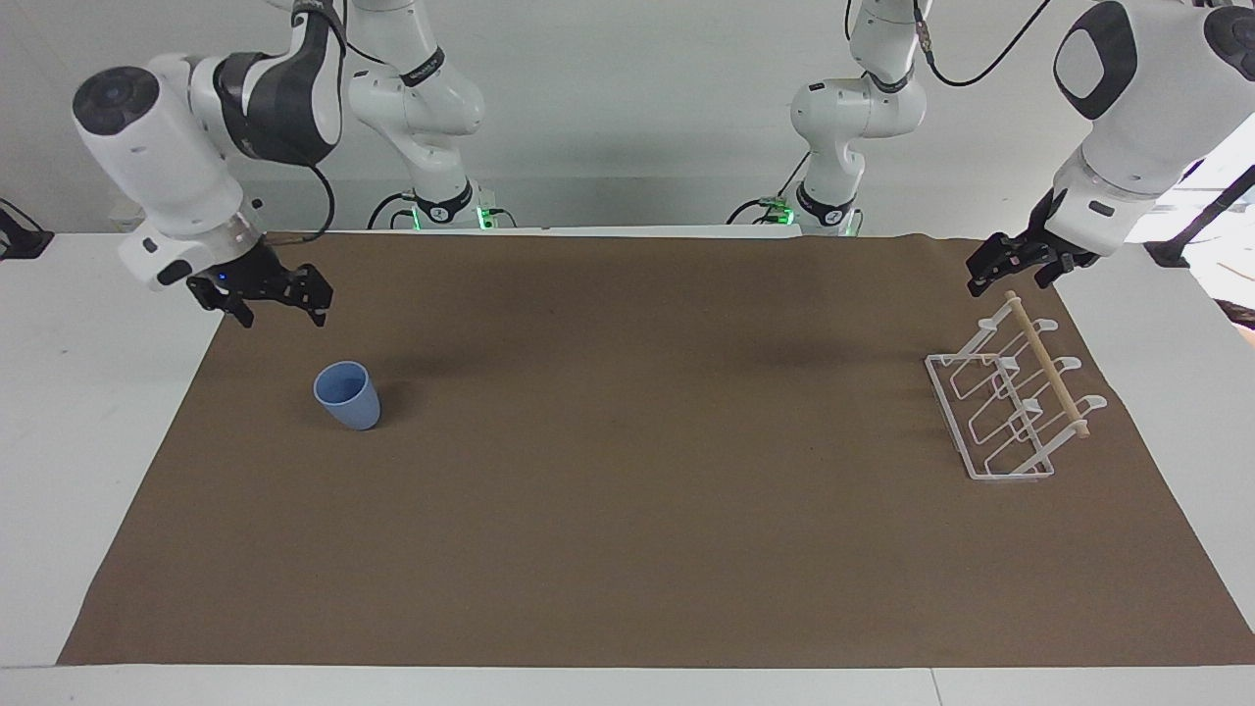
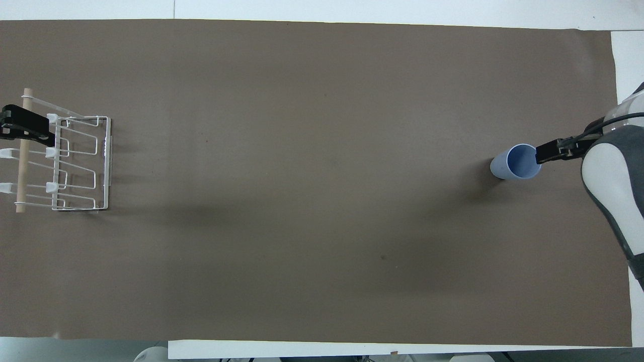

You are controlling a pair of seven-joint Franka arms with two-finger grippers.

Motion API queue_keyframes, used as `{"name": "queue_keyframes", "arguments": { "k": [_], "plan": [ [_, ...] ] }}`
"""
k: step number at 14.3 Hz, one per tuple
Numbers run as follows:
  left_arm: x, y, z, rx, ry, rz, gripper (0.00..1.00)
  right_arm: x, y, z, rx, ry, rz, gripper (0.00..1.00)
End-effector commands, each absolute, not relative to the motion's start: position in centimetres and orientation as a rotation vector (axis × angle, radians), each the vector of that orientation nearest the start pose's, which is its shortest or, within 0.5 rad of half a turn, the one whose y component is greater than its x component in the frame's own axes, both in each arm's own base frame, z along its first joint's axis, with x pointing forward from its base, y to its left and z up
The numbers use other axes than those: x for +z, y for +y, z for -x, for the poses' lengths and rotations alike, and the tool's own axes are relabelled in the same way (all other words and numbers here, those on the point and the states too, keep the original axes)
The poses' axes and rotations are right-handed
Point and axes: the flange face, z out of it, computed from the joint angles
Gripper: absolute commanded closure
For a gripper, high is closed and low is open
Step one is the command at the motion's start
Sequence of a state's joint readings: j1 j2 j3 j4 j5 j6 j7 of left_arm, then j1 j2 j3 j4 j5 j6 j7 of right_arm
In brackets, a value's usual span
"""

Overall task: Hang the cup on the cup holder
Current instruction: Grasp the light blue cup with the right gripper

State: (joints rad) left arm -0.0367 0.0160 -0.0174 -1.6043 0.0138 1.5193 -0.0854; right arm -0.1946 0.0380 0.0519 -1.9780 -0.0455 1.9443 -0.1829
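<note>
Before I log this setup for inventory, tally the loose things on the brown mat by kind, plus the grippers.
Cups: 1, the light-blue cup, upright.
Racks: 1, the white cup holder, nothing hung on it.
Grippers: 2, the right gripper open above the mat near the cup, and the left gripper above the cup holder.
Total: 4

both arms are glossy white with dark grey joint panels, black cables looping along them, black end effectors and green-lit bases.

White table (image 1: 98, 412) under a brown mat (image 1: 627, 529) (shadowed in patches), plain white wall (image 1: 637, 88).
</note>
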Motion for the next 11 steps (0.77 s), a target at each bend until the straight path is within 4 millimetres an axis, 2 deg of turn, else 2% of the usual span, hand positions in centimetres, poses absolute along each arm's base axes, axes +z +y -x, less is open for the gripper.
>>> {"name": "queue_keyframes", "arguments": {
  "k": [1,5,7,11],
  "plan": [
    [59.5,-2.5,-54.4,0.163,-0.050,3.116,0.00,41.2,-9.2,-54.8,0.116,-0.137,3.161,0.08],
    [59.2,-2.5,-54.1,0.170,-0.050,3.115,0.00,39.3,-9.4,-55.5,0.108,-0.140,3.159,0.20],
    [59.2,-2.6,-54.1,0.175,-0.050,3.115,0.00,39.2,-9.3,-55.5,0.108,-0.130,3.160,0.26],
    [59.2,-2.5,-54.0,0.173,-0.052,3.115,0.00,37.3,-9.1,-55.3,0.079,-0.136,3.162,0.33]
  ]
}}
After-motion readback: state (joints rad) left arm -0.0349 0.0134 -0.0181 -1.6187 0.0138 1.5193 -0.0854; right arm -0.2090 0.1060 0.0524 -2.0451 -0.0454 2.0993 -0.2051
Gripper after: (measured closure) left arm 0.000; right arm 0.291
